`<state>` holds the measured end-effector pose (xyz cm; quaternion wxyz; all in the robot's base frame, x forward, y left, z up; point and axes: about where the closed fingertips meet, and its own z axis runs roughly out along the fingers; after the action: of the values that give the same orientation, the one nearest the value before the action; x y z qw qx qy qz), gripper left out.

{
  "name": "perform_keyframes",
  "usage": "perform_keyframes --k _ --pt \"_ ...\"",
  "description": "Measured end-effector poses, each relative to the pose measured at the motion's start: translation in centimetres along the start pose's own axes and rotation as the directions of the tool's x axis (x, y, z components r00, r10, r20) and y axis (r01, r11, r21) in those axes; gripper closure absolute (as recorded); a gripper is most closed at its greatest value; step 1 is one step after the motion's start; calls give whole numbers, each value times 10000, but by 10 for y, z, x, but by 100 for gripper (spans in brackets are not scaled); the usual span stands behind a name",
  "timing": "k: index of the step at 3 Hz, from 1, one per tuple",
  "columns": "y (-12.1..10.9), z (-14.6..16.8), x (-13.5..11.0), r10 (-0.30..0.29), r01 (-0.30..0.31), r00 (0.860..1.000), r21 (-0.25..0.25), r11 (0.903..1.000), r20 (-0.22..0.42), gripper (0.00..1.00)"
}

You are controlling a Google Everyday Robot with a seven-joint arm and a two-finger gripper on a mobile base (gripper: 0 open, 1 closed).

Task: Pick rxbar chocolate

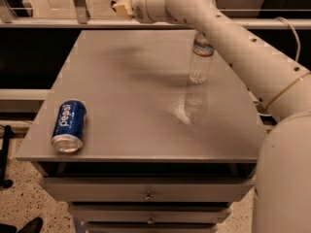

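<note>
Camera view: a blue soda can (69, 126) lies on its side at the table's (136, 110) front left. The gripper (120, 7) hangs over the far edge, its grip impossible to tell. A water bottle (200, 64) stands right. The chocolate bar is not visible; the pick looks not yet done

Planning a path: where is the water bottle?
In the camera view the water bottle stands upright at the table's right rear, behind the arm; the claw is near the far edge, upper left.
</note>
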<state>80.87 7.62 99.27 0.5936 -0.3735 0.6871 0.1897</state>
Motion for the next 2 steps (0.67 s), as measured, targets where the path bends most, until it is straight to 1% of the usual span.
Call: perform_keyframes --k 1,2 --pt "11 -25 -16 527 -441 9932 -838 9955 1038 100" --pt "28 -37 -44 387 -96 9857 -1750 9845 1638 100"
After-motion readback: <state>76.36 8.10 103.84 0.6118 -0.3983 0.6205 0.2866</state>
